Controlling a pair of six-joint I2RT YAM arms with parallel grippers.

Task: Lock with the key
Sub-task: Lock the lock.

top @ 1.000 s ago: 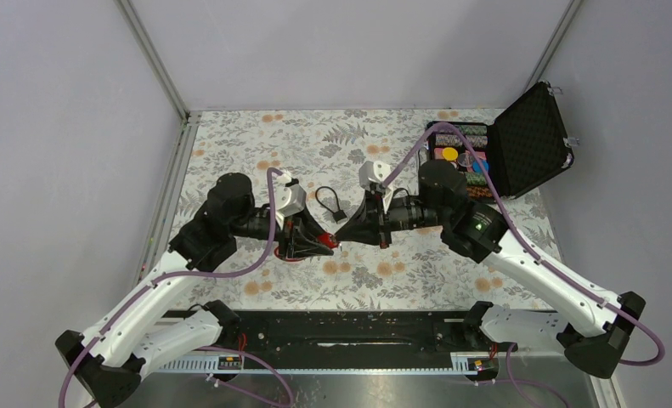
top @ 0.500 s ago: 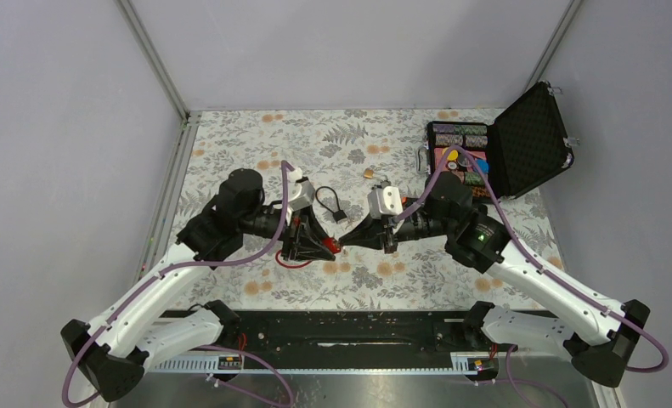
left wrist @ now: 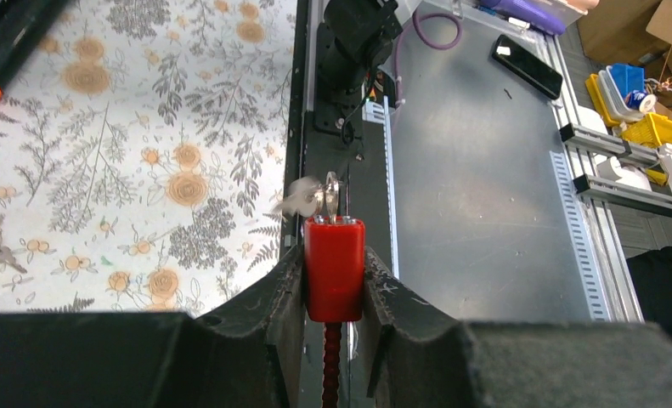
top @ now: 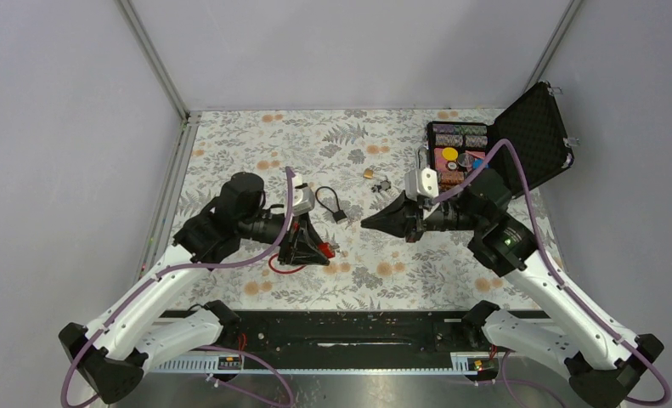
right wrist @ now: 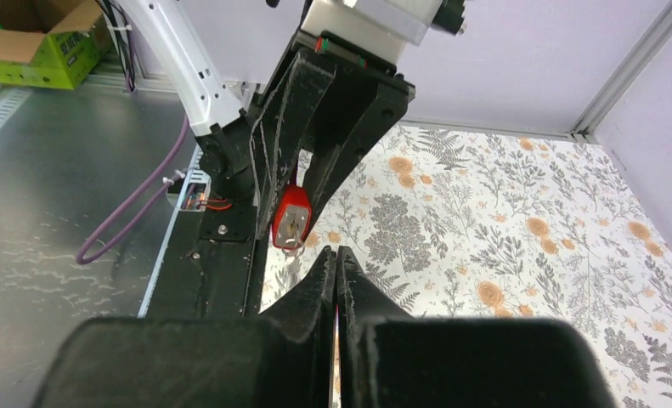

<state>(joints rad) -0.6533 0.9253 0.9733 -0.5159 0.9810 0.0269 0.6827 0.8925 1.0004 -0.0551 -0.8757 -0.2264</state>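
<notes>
- Currently the left gripper (left wrist: 334,255) is part open, clamped on the red lock (left wrist: 335,285). Its pads press both side faces and the red cable (top: 279,266) trails back beneath the fingers.
- The key (left wrist: 325,194) stands in the lock's end face, just beyond the left fingertips. A second key on its ring hangs off to one side and is blurred.
- The right gripper (right wrist: 336,257) is fully closed on nothing. Its tips point at the lock's key end but stand well apart from it.
- A loose key cluster (top: 375,177) lies on the floral table (top: 417,280), off to the side of the right gripper. It looks unneeded for this lock.
- The step in hand is probably turning the seated key.
- To do it well, part the right fingers only a little and come straight in along the key's axis.
- Pinch the flat head across its broad faces, clear of the hanging ring.
- Then roll the wrist about that axis, with no sideways pull.
- Keep the left grip firm so that the lock cannot twist with the key.
- I cannot tell whether the cable's end is seated in the lock.
</notes>
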